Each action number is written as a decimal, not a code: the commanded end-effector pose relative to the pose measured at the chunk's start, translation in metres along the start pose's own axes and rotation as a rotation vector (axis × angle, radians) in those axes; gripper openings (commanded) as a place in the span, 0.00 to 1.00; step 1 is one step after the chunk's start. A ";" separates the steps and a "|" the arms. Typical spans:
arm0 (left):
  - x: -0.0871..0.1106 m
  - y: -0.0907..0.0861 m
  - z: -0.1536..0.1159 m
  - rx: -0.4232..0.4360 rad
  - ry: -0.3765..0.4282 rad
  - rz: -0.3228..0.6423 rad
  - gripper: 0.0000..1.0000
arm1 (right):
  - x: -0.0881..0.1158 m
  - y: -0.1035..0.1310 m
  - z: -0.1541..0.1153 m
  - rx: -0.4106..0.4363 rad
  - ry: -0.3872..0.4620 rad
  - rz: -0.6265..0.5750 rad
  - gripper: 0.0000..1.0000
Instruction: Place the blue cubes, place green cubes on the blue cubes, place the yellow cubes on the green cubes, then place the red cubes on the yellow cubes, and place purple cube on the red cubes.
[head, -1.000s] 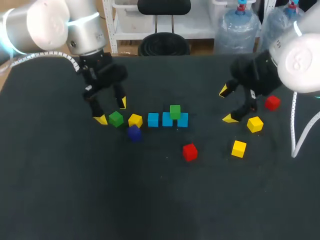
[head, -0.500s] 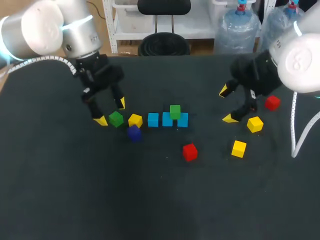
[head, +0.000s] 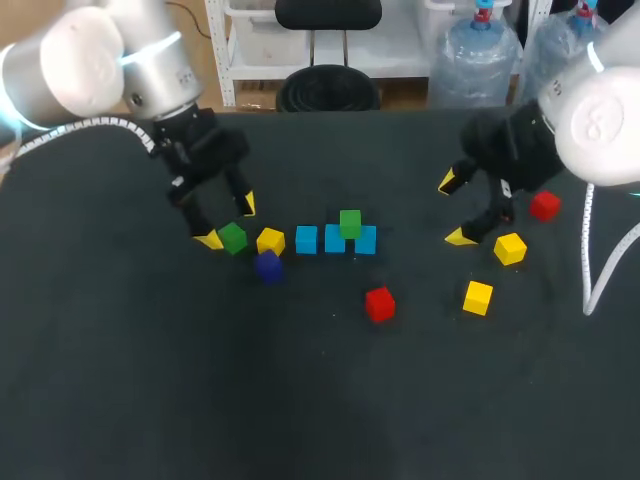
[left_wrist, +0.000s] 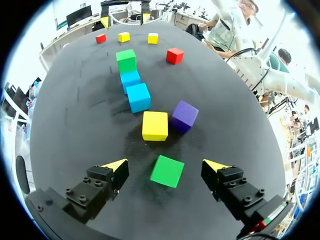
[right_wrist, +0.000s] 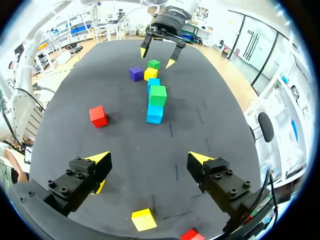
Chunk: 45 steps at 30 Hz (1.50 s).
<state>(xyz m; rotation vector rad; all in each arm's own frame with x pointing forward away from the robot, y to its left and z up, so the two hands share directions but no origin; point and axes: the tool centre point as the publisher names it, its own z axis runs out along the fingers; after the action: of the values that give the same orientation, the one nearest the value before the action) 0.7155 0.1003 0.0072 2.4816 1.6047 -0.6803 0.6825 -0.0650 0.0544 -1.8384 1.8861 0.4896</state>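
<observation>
A loose green cube (head: 232, 238) (left_wrist: 167, 171) lies on the black table between the fingers of my open left gripper (head: 228, 222) (left_wrist: 166, 164), with a gap on each side. Just ahead of it are a yellow cube (left_wrist: 155, 125) and the purple cube (left_wrist: 184, 116). Beyond those runs a row of blue cubes (head: 306, 239) (left_wrist: 138, 97), and a second green cube (head: 349, 223) (right_wrist: 157, 95) sits on top of the row. My right gripper (head: 454, 209) (right_wrist: 149, 159) hangs open and empty at the right. A red cube (head: 379, 303) lies alone in front of the row.
Near my right gripper lie two yellow cubes (head: 478, 297) (head: 510, 248) and a second red cube (head: 544, 206). The table's near half (head: 300, 400) holds no objects.
My left gripper has shifted slightly toward the loose green cube, bringing its near fingertip closer to it. My right arm and all cubes have stayed put.
</observation>
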 end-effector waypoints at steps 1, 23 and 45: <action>0.003 -0.001 0.003 -0.006 -0.008 0.002 0.94 | 0.000 -0.001 0.001 -0.001 -0.002 -0.001 1.00; 0.012 0.003 0.004 -0.003 0.015 0.000 0.39 | 0.000 -0.001 0.001 -0.001 -0.002 -0.001 1.00; 0.005 -0.019 -0.022 -0.152 -0.037 -0.152 0.00 | 0.000 -0.001 0.001 -0.001 -0.002 -0.001 1.00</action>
<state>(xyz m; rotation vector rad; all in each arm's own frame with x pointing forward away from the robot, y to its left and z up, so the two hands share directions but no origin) 0.7264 0.1093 0.0204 2.3301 1.7671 -0.6656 0.6826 -0.0651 0.0544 -1.8384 1.8861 0.4896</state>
